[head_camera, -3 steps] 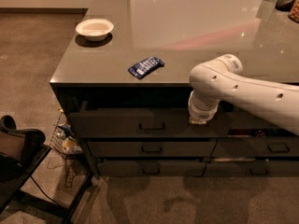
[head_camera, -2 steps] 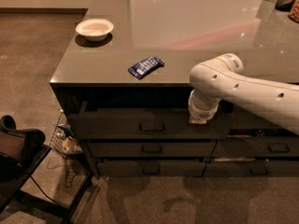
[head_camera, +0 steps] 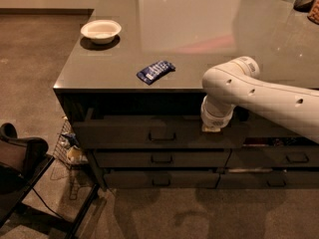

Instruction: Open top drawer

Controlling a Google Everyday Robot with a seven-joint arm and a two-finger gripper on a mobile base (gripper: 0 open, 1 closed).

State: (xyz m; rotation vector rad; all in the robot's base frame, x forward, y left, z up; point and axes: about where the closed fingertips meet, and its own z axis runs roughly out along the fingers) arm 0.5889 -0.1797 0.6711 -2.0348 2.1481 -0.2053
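The top drawer (head_camera: 124,134) is a wide dark front just under the grey countertop (head_camera: 199,29), with a small bar handle (head_camera: 162,136) at its middle. The front stands a little out from the cabinet, with a dark gap above it. My white arm (head_camera: 259,91) reaches in from the right and bends down. My gripper (head_camera: 213,129) is at the drawer's upper edge, to the right of the handle, with its end hidden behind the wrist and the drawer front.
A white bowl (head_camera: 100,31) and a blue packet (head_camera: 155,71) lie on the countertop. Two shallower drawers (head_camera: 162,158) sit below, and narrower drawers (head_camera: 296,157) to the right. A black chair (head_camera: 20,158) and a wire basket (head_camera: 70,148) stand on the floor at left.
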